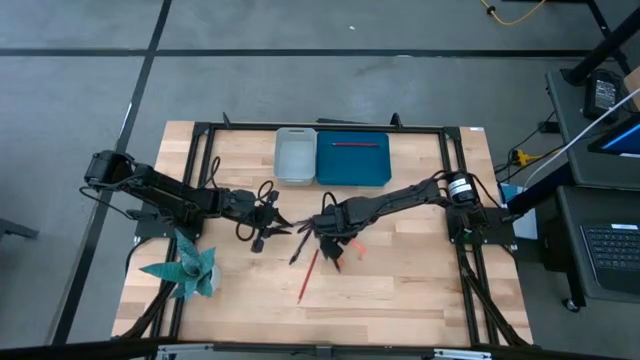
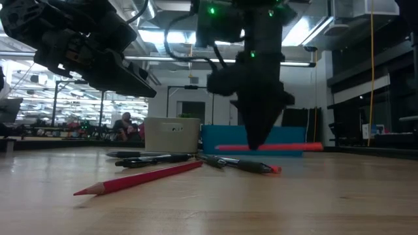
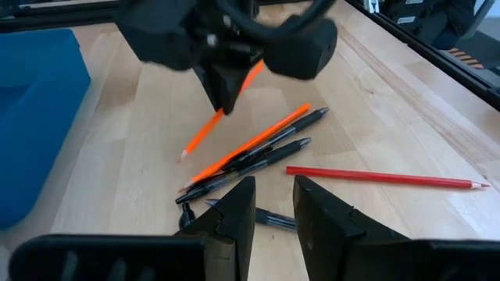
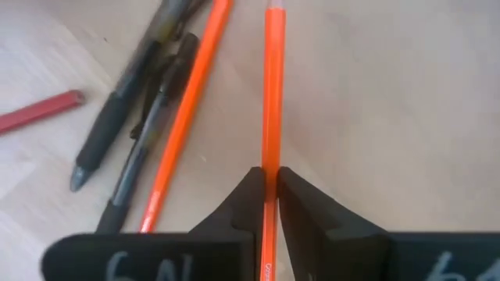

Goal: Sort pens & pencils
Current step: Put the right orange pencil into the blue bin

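Several black pens (image 3: 269,152) lie in a loose heap at the table's middle (image 1: 300,248), with one orange pencil (image 4: 183,125) among them. A red pencil (image 3: 383,178) lies apart, toward the near edge (image 1: 307,276). My right gripper (image 4: 268,187) points down over the heap (image 2: 258,140), shut on a second orange pencil (image 3: 207,129). My left gripper (image 3: 273,207) is open and hangs above the table just left of the heap (image 1: 272,225), with a black pen (image 3: 269,218) below its fingers. Another red pencil (image 1: 350,145) lies in the blue tray (image 1: 375,170). My right gripper pinches the orange pencil's shaft (image 4: 269,156) between its two fingertips, which come from above and point down. The fingers lie across the pencil. The pencil lies nearly level in the hold, a little above the table.
A pale grey tray (image 1: 295,155) stands beside the blue tray at the far edge. A teal folded-paper shape (image 1: 185,268) sits near the left front corner. Dark frame rails (image 1: 205,170) run along the table's sides. Bare wood lies toward the near right.
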